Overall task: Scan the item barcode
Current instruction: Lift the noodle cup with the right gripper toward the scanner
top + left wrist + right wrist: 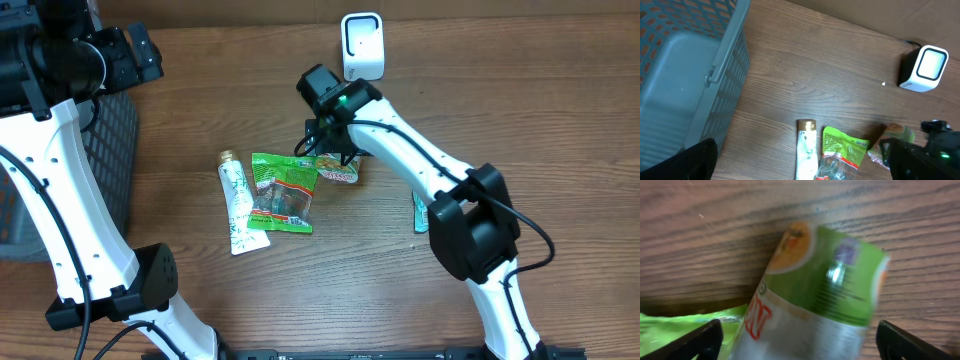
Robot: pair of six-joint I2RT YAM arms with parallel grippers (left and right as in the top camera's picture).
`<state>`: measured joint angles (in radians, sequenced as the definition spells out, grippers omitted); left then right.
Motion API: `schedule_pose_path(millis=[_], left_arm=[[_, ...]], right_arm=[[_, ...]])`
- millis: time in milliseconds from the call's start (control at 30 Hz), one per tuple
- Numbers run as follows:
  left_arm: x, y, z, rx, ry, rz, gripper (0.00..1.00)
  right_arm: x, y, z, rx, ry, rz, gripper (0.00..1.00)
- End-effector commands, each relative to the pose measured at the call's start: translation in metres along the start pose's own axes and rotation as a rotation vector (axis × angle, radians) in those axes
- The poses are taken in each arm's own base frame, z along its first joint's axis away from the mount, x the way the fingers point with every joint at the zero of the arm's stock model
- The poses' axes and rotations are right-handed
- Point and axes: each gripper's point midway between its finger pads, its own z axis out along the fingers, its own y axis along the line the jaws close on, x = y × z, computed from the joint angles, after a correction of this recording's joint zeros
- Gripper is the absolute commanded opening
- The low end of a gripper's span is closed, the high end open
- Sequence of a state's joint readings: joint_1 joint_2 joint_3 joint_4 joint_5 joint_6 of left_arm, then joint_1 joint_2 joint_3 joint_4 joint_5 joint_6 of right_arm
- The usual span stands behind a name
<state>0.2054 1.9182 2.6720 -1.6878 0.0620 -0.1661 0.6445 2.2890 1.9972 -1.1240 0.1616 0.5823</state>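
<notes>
Green cup (815, 290) lies between the right gripper's (799, 330) wide-spread fingers (690, 342), just beside a green bag (283, 192) and white tube (236, 205). Bare table (480, 90) runs to the scanner (361, 45); left gripper (128, 55) hangs wide, empty, near the basket (115, 150).

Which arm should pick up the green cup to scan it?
The right gripper: open, directly over the green cup, near the scanner. The left gripper is far off, by the basket.

Even indoor light, soft shadows, right wrist close-up blurred
</notes>
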Motion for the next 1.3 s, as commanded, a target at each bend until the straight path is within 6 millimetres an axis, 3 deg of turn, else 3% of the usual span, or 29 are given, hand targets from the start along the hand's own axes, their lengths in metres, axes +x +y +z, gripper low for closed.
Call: schedule_pose_path(millis=[0, 233, 433, 567, 733, 900, 1000, 1100, 1267], left_arm=[[0.000, 0.003, -0.001, -0.012, -0.002, -0.015, 1.00], [0.000, 0.003, -0.001, -0.012, -0.002, -0.015, 1.00], [0.000, 0.003, -0.001, -0.012, -0.002, -0.015, 1.00], [0.000, 0.003, -0.001, -0.012, -0.002, -0.015, 1.00], [0.000, 0.003, -0.001, -0.012, -0.002, -0.015, 1.00], [0.000, 0.003, -0.001, -0.012, -0.002, -0.015, 1.00], [0.000, 0.003, -0.001, -0.012, -0.002, -0.015, 1.00], [0.000, 0.003, -0.001, -0.012, -0.002, -0.015, 1.00], [0.000, 0.003, -0.001, -0.012, -0.002, -0.015, 1.00]], right_arm=[[0.002, 0.006, 0.001, 0.024, -0.017, 0.028, 0.93], [0.005, 0.000, 0.001, 0.053, -0.008, 0.017, 0.81], [0.009, -0.019, -0.001, 0.147, -0.005, -0.003, 0.68], [0.019, -0.018, 0.000, 0.115, 0.057, -0.051, 0.66], [0.036, 0.018, -0.012, -0.197, 0.230, -0.164, 0.67], [0.041, 0.039, -0.047, -0.649, 0.375, -0.257, 0.67], [0.032, 0.032, -0.070, -0.861, 0.400, -0.260, 0.67], [0.017, 0.012, -0.083, -0.986, 0.390, -0.231, 0.67], [0.005, -0.001, -0.109, -1.182, 0.370, -0.200, 0.67]])
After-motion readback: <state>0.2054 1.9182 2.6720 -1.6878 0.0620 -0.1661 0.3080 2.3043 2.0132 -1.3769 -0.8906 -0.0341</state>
